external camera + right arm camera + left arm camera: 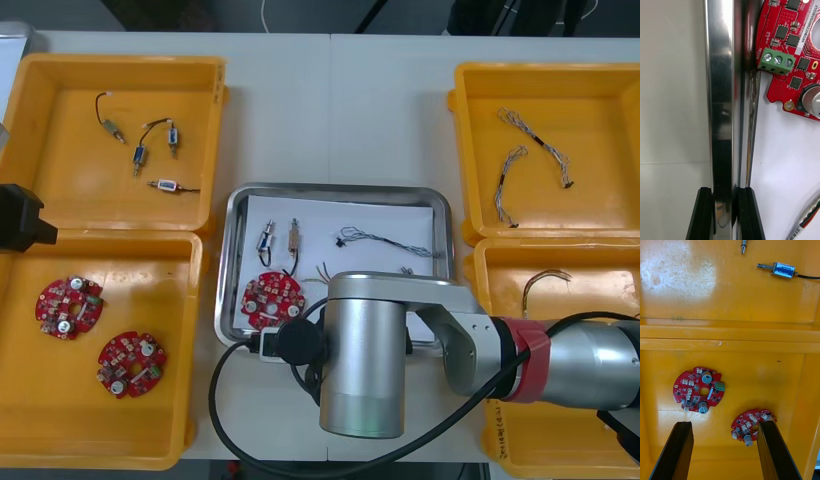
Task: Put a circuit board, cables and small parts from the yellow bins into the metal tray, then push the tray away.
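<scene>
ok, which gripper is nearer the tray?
Right. The right gripper is shut on the tray at its near rim; the left gripper hangs open over the near left bin, left of the tray.

Yellow bins [70,170], shiny silver tray [232,262] lined white, red circuit boards [69,306], green terminal block [777,63], blue-bodied small metal part [784,270]

Shiny metal tray [330,189] between yellow bins [60,180], circuit board [270,298] inside

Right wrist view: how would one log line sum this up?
right pincer shut on rim of shiny metal tray | round red circuit board inside tray | left pincer open above yellow bin
</scene>
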Tool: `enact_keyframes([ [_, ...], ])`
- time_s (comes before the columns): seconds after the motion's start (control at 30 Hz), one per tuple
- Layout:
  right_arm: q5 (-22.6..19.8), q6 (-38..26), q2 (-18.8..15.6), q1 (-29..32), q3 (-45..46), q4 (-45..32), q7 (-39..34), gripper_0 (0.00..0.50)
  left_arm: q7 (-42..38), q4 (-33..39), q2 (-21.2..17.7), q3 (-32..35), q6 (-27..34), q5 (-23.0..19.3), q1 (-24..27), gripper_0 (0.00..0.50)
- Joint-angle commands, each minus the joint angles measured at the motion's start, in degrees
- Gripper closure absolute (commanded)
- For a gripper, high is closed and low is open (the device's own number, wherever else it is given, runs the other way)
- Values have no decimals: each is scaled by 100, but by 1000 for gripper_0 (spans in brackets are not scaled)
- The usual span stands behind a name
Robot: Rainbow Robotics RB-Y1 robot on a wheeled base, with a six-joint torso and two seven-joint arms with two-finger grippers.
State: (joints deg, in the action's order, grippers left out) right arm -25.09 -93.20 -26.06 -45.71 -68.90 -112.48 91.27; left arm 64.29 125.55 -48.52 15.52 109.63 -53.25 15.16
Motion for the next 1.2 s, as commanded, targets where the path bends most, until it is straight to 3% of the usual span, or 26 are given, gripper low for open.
enact_keyframes([
  [0.03, 22, 83, 31, -316, -88, -63, 207, 500, -39, 154, -263, 189, 37, -45, -92, 0],
  [0.4, -31, 144, -198, -729, -88, 51, 374, 500, -39, 154, -263, 189, 37, -45, -92, 0],
  [1.2, -224, 241, -48, -1819, -88, 1106, 646, 500, -39, 154, -263, 189, 37, -45, -92, 0],
])
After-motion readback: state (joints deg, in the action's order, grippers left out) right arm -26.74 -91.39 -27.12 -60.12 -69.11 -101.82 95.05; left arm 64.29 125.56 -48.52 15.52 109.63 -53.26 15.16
